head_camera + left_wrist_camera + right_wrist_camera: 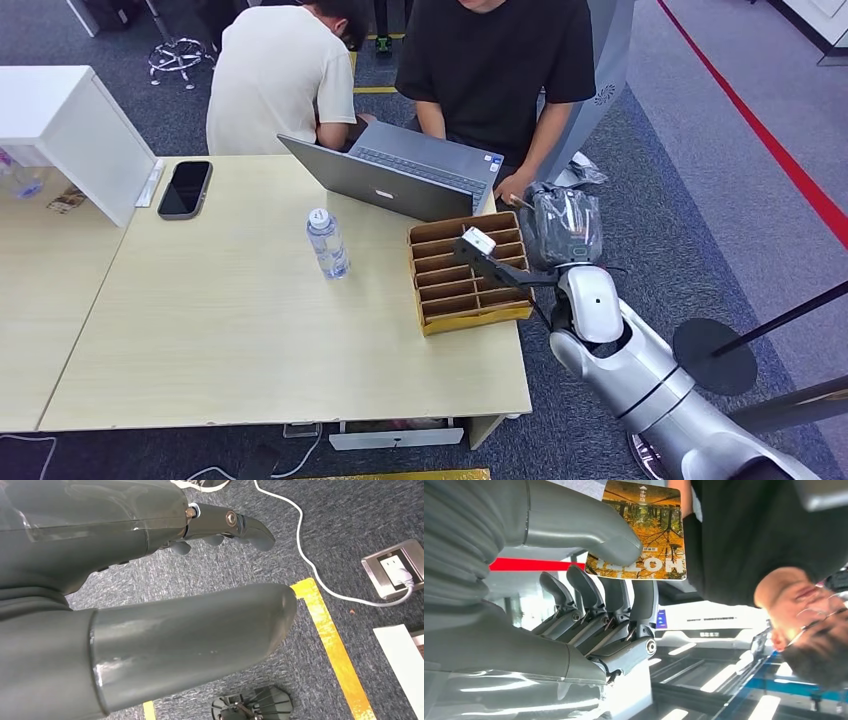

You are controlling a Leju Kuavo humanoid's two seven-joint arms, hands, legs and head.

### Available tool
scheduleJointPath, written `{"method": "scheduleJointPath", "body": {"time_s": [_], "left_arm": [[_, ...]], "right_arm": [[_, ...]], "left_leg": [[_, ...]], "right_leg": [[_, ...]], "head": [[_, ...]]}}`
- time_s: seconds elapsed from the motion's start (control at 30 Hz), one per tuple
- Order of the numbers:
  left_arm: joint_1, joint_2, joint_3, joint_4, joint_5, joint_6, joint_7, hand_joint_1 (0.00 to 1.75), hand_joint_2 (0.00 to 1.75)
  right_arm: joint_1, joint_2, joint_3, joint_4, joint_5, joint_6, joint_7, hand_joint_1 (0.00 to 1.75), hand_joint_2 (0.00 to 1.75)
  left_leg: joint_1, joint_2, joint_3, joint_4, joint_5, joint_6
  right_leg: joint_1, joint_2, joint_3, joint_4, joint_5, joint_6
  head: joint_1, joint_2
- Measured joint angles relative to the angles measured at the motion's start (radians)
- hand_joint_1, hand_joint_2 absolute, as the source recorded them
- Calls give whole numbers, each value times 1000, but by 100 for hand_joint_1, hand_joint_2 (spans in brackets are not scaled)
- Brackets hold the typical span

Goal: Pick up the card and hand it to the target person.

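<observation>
Holding the card [640, 530] between thumb and fingers [616, 605], the right hand [490, 257] is raised just right of the cardboard divider box [440, 315] at the table's [240, 340] 3 o'clock edge. In the right wrist view the card shows an orange autumn-forest print, with the thumb pressed on its near corner and the person in the black shirt [764, 535] right behind it. In the head view that person [500, 60] sits at 12 o'clock from the box, behind the open laptop [400, 180]; a second person in a light shirt [275, 80] sits just beside, at 11 o'clock. Water bottle [327, 243] stands mid-table, at 9 o'clock from the box. Phone [185, 188] lies near the 10 o'clock corner. Left hand [150, 605] hangs over grey carpet, fingers apart, holding nothing; a white cable [310, 565] runs to a floor socket [395, 570].
</observation>
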Motion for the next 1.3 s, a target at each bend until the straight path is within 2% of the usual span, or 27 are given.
{"method": "scheduleJointPath", "body": {"time_s": [0.37, 0.73, 1.3], "left_arm": [[-5, -1, 0, 0, -23, -10, 11, 0, 0], [-20, -4, 0, 0, -42, -27, 23, 0, 0], [-31, -9, 0, 0, -52, -38, 33, 0, 0]], "right_arm": [[-59, 0, -28, 29, -67, -53, -55, 147, 175], [-135, 22, -27, 171, -133, -68, -103, 148, 175], [-177, 69, -12, 342, -171, -70, -129, 148, 175]], "left_leg": [[0, 0, 0, 0, 0, 0], [0, -1, -1, 0, 0, 0], [0, -1, -1, 0, 0, 0]], "right_leg": [[0, 0, 0, 0, 0, 0], [0, -1, 0, 0, 0, 0], [0, -1, 0, 0, 0, 0]], "head": [[0, 0], [0, 0], [0, 0]]}}
